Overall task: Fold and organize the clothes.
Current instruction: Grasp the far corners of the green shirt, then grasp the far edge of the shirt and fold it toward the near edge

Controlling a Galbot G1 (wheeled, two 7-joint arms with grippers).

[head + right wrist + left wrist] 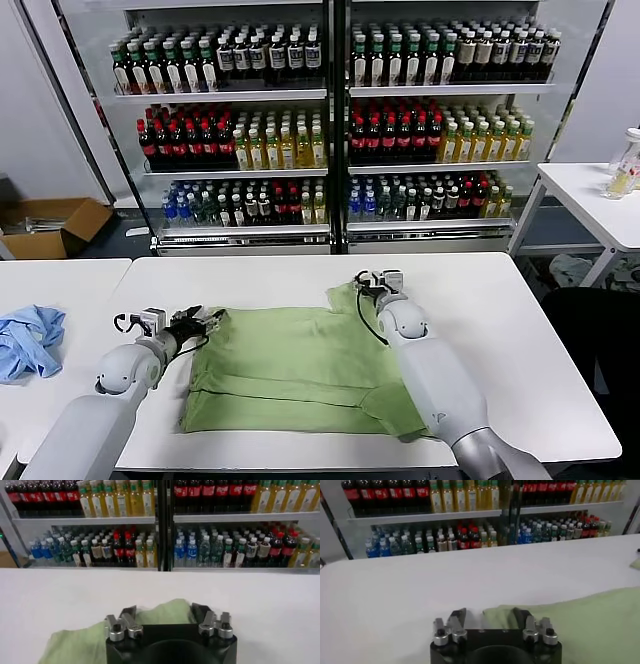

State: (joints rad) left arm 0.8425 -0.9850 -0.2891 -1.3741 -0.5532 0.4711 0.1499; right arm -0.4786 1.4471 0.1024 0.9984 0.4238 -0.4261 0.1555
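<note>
A light green shirt [300,360] lies on the white table [520,330], plain side up, with its near part folded over. My left gripper [205,322] sits low at the shirt's far left corner. In the left wrist view its fingers [457,617] stand apart, and the shirt's edge [580,625] reaches in between them. My right gripper [370,287] is at the far right corner. In the right wrist view a raised hump of the green cloth [165,611] lies between its spread fingers [200,611]. No checkered print or buttons show.
A crumpled blue cloth [28,340] lies on the neighbouring table to the left. Drink coolers full of bottles [330,120] stand behind the table. A cardboard box [50,225] sits on the floor at far left. Another white table [590,195] stands at right.
</note>
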